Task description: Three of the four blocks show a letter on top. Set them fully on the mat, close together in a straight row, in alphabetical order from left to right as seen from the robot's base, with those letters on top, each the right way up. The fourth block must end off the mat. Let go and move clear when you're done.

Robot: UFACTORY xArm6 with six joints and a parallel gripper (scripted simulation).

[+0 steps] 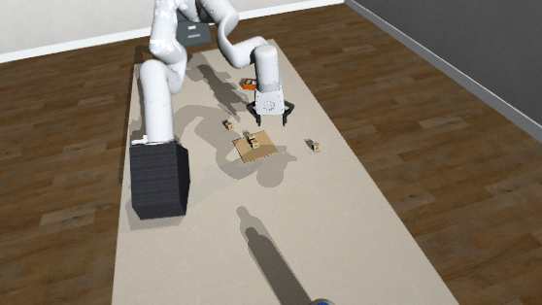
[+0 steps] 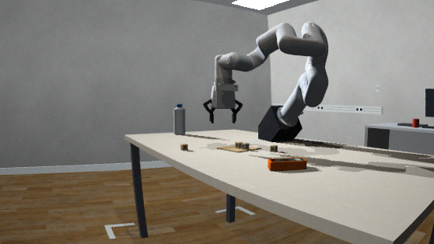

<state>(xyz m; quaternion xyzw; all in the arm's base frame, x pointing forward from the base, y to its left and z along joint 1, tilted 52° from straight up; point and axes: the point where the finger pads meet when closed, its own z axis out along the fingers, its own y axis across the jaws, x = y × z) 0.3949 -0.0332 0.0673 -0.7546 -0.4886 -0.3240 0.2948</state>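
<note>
A tan mat lies in the middle of the table. Two small blocks sit on it side by side, touching or nearly so; in the side view they show on the mat. A third block lies off the mat toward the robot's base. A fourth block lies off the mat on the other side. The letters are too small to read. My gripper is open and empty, high above the table beside the mat.
An orange device lies on the table beyond the mat. A grey bottle stands at the table's far end. The black robot base sits at the table's left edge.
</note>
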